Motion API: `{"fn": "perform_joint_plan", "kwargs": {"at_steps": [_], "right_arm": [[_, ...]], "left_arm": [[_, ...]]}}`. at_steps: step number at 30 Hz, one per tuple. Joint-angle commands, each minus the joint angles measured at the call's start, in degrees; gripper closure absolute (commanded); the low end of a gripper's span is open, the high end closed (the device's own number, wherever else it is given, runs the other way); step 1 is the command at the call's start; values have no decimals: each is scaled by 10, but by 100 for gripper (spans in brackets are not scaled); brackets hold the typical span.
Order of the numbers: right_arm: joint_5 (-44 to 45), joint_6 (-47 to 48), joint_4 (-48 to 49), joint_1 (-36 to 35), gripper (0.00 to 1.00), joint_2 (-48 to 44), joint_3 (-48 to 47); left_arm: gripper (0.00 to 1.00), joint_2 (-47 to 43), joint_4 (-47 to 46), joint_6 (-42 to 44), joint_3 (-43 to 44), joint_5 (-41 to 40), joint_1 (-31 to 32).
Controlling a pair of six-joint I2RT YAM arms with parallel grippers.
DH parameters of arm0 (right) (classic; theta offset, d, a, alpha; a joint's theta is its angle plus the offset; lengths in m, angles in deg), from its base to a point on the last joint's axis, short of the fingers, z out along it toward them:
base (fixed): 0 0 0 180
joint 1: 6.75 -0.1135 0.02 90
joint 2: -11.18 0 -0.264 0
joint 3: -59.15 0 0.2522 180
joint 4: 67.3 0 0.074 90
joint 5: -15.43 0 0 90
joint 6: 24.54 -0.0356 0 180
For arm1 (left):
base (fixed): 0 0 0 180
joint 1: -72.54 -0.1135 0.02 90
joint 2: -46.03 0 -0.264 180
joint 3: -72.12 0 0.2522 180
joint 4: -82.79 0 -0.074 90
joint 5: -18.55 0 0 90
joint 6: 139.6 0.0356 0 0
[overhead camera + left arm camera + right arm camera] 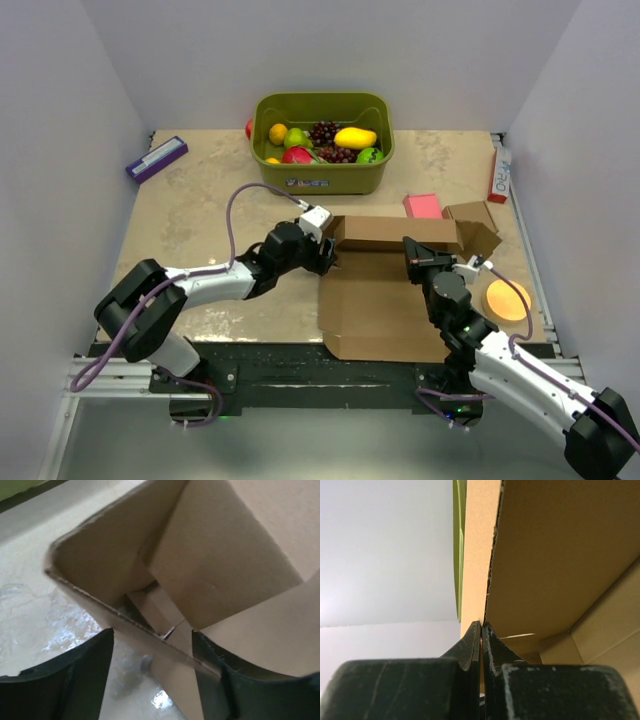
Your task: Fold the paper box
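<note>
The paper box (375,300) lies in the middle of the table, its base flat and its back wall (395,232) standing up. My left gripper (325,258) is at the box's left rear corner. In the left wrist view it (151,635) is open, and the edge of a raised cardboard flap (125,617) runs between the two dark fingers (75,680). My right gripper (412,255) is at the right side of the back wall. In the right wrist view it (481,624) is shut on a thin upright cardboard panel (550,555) of the box.
A green basket (322,182) of fruit stands behind the box. A pink block (422,205) and a small brown box (472,215) lie at its right rear, an orange disc (507,300) to its right. A purple box (156,158) and a red-white box (499,175) lie by the walls.
</note>
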Motion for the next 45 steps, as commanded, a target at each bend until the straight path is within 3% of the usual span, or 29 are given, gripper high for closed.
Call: {"fn": "perform_joint_plan", "kwargs": {"at_steps": [1,6,17,24,30,36,45], "right_arm": [[21,8,-47,0,100,8,15],[19,9,-45,1,100,12,15],[16,9,-39,1,100,24,17],[17,12,-53,0,100,-4,19],[18,16,-61,0,100,-7,13],[14,7,-57,1,100,-4,18],[17,7,-49,0,100,7,18]], "left_arm": [[38,6,-59,35,18,5,17],[44,-11,-101,61,-7,38,31],[48,-17,-131,61,-31,81,40],[36,-181,-113,32,-119,25,31],[32,-292,-71,3,-136,-7,-29],[32,-222,1,-55,-49,-151,-89],[34,-40,-31,-78,36,-148,-107]]}}
